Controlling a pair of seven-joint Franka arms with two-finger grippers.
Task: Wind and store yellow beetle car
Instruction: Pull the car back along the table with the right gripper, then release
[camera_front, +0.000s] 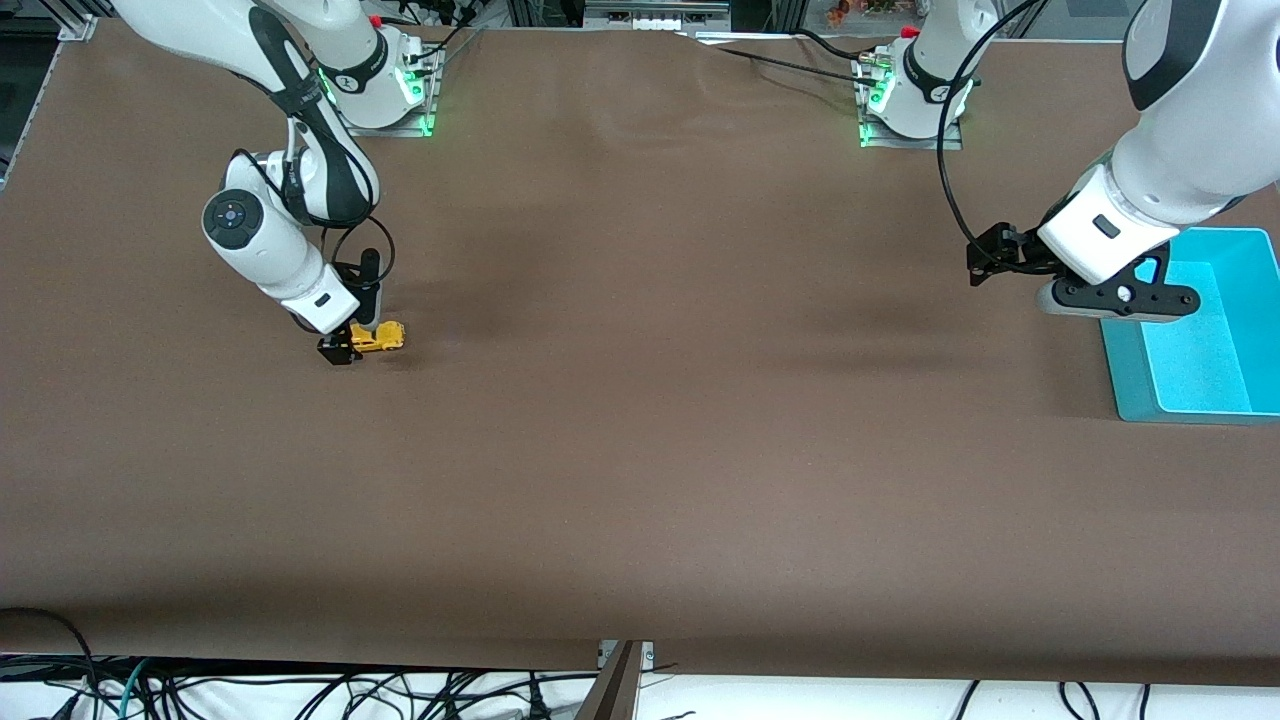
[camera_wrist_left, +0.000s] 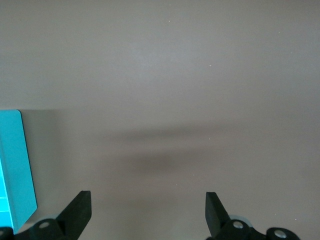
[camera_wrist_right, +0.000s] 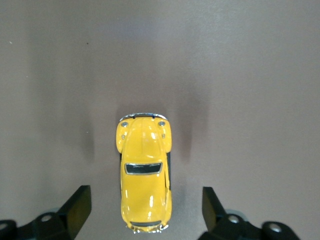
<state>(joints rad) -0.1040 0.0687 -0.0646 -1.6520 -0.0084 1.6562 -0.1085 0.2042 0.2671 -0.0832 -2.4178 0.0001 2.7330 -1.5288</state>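
The yellow beetle car (camera_front: 382, 337) sits on the brown table toward the right arm's end. In the right wrist view the car (camera_wrist_right: 144, 170) lies lengthwise between the fingers, its roof and dark windows showing. My right gripper (camera_front: 355, 343) is down at the car and open (camera_wrist_right: 145, 202). Its fingers stand on either side of the car's end with a gap on each side, not touching it. My left gripper (camera_front: 1130, 298) is open and empty (camera_wrist_left: 147, 210). It hangs over the table beside the blue bin (camera_front: 1125, 370).
The open-topped blue bin stands at the left arm's end of the table; its edge shows in the left wrist view (camera_wrist_left: 17, 165). The brown table surface (camera_front: 680, 400) stretches between the car and the bin. Cables hang below the table's near edge.
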